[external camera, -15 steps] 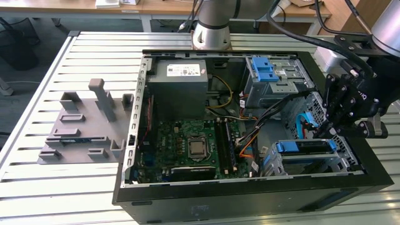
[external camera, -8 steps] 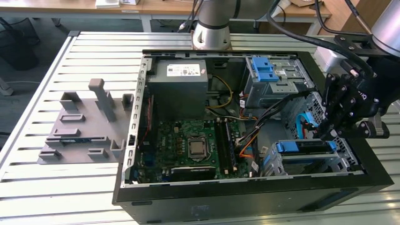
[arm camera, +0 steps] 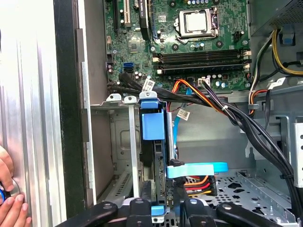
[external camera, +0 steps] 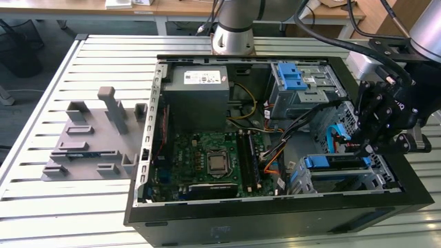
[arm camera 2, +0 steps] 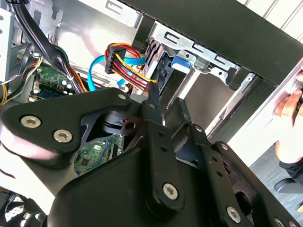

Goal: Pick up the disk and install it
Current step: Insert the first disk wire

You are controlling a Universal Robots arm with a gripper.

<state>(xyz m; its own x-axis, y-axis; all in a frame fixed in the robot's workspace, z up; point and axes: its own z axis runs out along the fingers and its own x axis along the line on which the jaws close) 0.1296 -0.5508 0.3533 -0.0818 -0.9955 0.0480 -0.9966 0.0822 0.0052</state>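
Disk seated upright in lower bay, end effector [external camera: 386,135] right above it, grip state unclear.
Disk [arm camera: 154,142] sits in the drive cage [arm camera: 124,142]; snag risk from orange-red power cable [arm camera: 199,182] and blue data cable [arm camera: 196,169] beside it, motherboard [arm camera: 189,42] beyond.

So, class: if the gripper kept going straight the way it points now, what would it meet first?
Probably the disk in its blue bracket, seated in the drive cage just ahead of the gripper; depth is unclear.
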